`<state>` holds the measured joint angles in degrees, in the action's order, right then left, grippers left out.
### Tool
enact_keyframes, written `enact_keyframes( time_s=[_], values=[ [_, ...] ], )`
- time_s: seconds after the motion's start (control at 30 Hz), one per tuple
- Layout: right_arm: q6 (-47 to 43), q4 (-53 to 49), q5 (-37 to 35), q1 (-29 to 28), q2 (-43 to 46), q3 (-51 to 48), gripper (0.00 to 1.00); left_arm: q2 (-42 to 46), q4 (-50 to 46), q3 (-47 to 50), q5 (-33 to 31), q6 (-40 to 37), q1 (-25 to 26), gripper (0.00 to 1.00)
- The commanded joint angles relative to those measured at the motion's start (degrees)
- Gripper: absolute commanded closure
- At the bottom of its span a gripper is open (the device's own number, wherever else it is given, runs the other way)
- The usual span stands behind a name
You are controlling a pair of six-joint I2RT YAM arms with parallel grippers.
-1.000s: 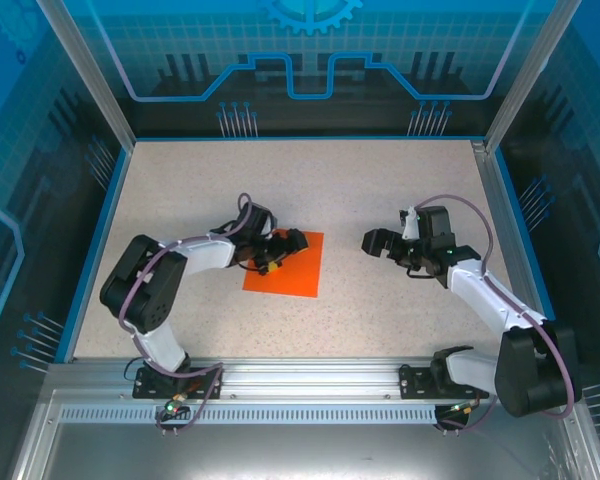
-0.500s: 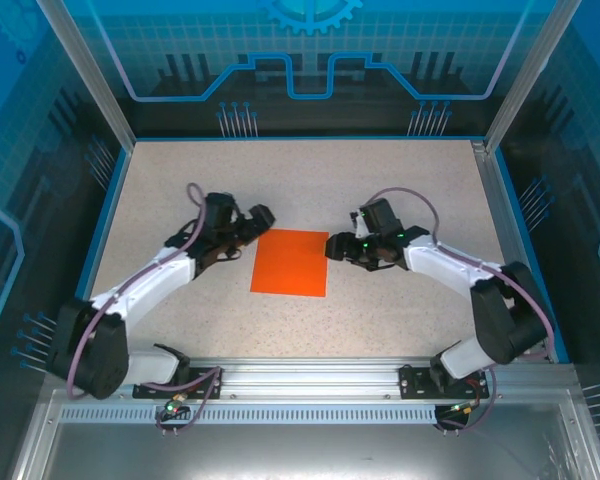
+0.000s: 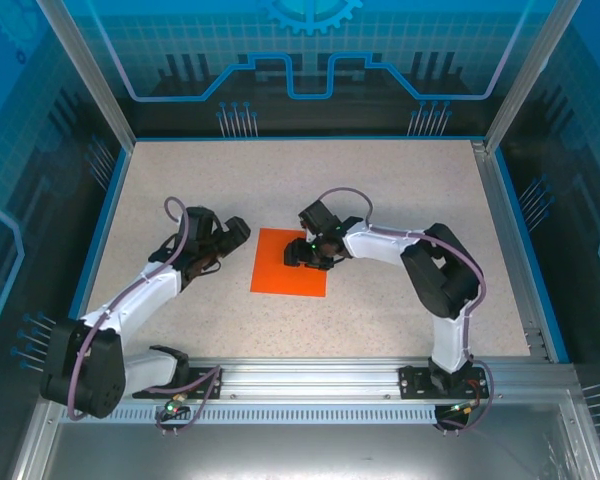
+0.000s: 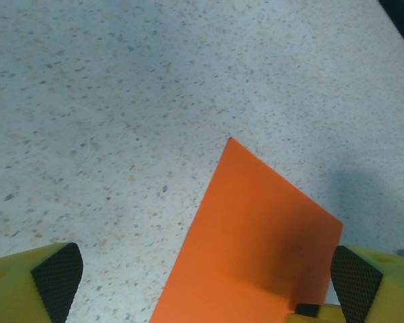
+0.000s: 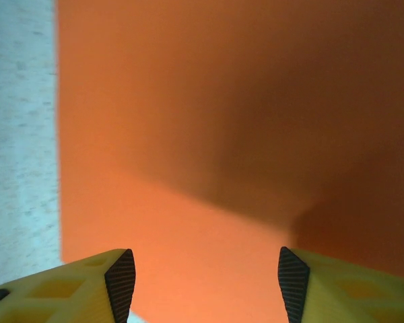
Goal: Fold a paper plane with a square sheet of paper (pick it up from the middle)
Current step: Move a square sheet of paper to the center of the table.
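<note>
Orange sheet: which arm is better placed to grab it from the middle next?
Right. The right gripper hangs open above the sheet, near its middle. The left gripper, also open, sits off the sheet's left edge, over the table.

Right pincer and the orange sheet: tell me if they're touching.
Cannot tell. The right wrist view shows the open right pincer over the square sheet of paper, shadow beneath, but no plain contact or gap at the tips.

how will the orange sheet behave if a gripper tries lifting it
The orange sheet lies dead flat on the speckled table, so it is probably thin and floppy, likely drooping once lifted. No edge stands up, so it may slide under a push rather than get caught.
</note>
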<state>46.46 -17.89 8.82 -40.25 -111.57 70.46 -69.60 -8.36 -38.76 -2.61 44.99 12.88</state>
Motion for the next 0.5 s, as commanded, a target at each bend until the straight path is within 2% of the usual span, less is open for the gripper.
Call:
enact_keyframes(
  time_s=[0.0, 0.17, 0.27, 0.4, 0.47],
  values=[
    [-1.18, -4.50, -1.42, 1.58, -1.79, -0.21, 0.39, -1.37, 5.96, 1.18, 3.82, -0.23, -0.34, 0.01],
    [-6.60, -8.34, -2.87, 5.02, -0.50, -3.00, 0.39, -2.87, 11.62, 2.55, 7.56, -1.22, 0.01, 0.01],
    [-10.24, -10.43, -3.34, 7.74, 1.38, -4.89, 0.38, -4.24, 11.85, 1.61, 10.38, -1.83, 0.65, 0.01],
    [-10.90, -10.56, -4.07, 12.22, 5.23, -8.99, 0.38, -6.61, 10.48, -0.77, 13.16, -3.49, 3.12, 0.01],
    [-12.49, -8.24, -1.78, 14.33, 7.25, -11.29, 0.38, -7.36, 11.12, -1.41, 13.14, -4.50, 5.14, 0.01]
  ],
)
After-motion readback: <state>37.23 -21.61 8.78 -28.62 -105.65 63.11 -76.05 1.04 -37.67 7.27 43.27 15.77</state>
